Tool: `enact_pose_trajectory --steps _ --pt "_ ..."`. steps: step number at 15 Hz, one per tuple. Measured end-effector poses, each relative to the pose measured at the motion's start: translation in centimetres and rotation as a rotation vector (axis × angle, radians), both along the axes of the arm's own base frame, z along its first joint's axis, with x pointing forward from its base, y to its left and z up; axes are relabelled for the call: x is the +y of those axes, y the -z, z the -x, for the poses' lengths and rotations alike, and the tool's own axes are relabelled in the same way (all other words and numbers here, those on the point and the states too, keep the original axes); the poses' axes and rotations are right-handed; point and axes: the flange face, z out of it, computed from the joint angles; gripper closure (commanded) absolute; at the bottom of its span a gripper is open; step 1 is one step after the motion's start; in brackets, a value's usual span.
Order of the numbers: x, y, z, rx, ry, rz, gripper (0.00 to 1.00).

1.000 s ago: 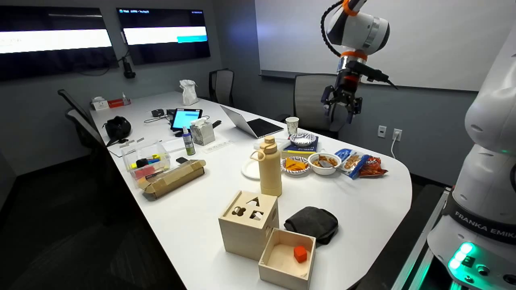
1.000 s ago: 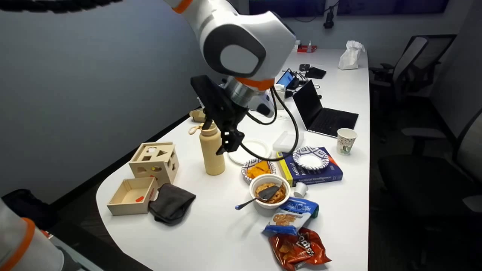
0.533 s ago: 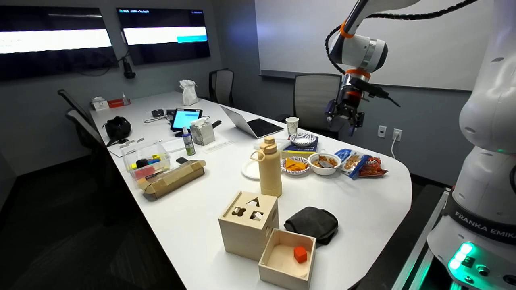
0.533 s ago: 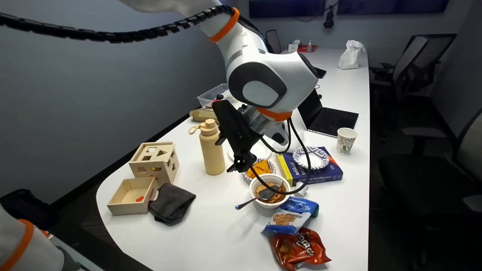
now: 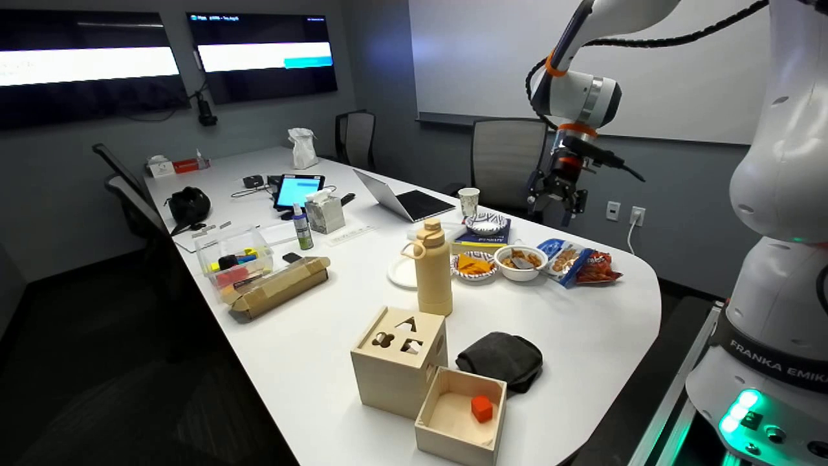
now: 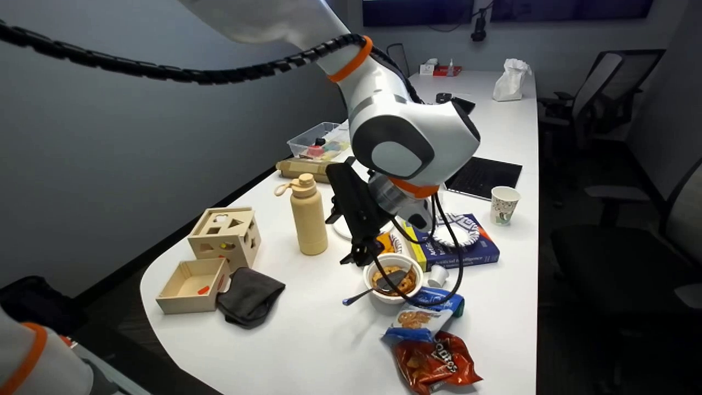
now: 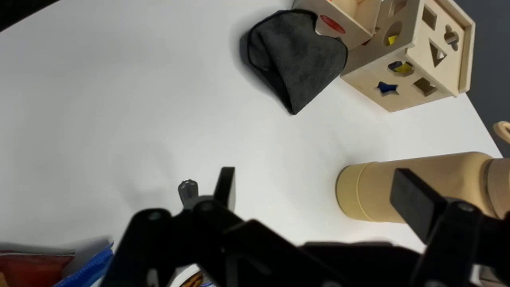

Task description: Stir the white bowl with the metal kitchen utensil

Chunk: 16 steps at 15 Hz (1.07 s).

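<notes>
I see a pale wooden box (image 5: 391,382) with star and triangle cutouts on the white table (image 6: 307,351), near a soft, folded charcoal cloth (image 5: 500,359) and an upright, smooth tan bottle (image 5: 433,278). The round white bowl (image 5: 519,275) holds lumpy orange-brown food (image 5: 532,258); a metal utensil (image 6: 397,278) leans across its rim, handle jutting outward. The gripper (image 7: 316,183) hangs higher than the bowl and near it, fingers spread wide; in the wrist view, the handle's end shows just beside one finger.
</notes>
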Motion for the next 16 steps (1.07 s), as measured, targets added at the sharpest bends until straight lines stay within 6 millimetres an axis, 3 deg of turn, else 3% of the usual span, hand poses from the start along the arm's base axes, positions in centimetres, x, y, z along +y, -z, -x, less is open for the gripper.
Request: enact_pose_trajectory --steps 7,16 --pt "-3.6 7.3 1.3 0.034 0.095 -0.127 0.00" --pt "-4.5 15.4 2.1 0.064 0.154 -0.231 0.00"
